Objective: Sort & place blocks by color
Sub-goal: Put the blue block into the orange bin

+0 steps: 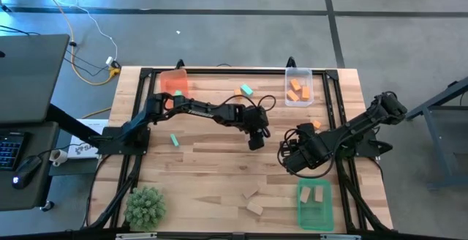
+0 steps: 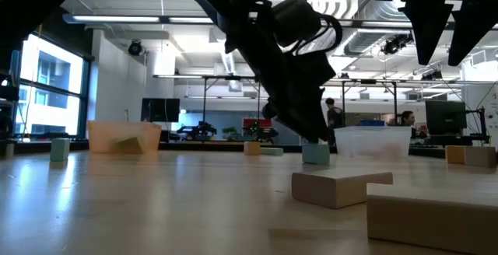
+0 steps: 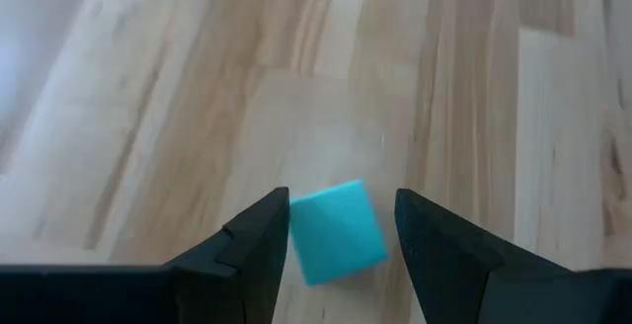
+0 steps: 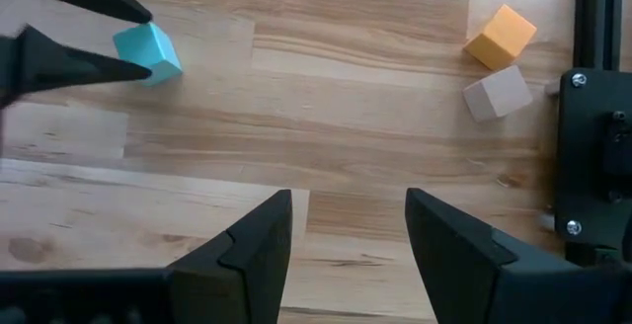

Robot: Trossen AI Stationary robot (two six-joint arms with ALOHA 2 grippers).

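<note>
Step in hand looks like a pickup: left gripper (image 3: 341, 235) is down at mid-table with its fingers spread around a teal block (image 3: 338, 233). The block sits between the pads on the wood, slightly skewed, with a gap on each side, so nothing is gripped yet. Next move, by my read: close squarely on it, lift, and carry it to a tray. Which tray teal goes to can't be told for sure. Right gripper (image 4: 348, 230) hovers near the right side, fingers apart and empty, with an orange block (image 4: 503, 35) and a tan block (image 4: 497, 93) lying just beside each other ahead of it. Containers: clear tray (image 1: 298, 86) at the far right holds several orange blocks; green tray (image 1: 315, 204) at the near right holds tan ones; orange tray (image 1: 175, 83) at the far left seems to have a teal piece in it, hard to confirm. Two tan blocks (image 1: 253, 202) lie loose left of the green tray, and other teal blocks are scattered on the table (image 1: 212, 167).
</note>
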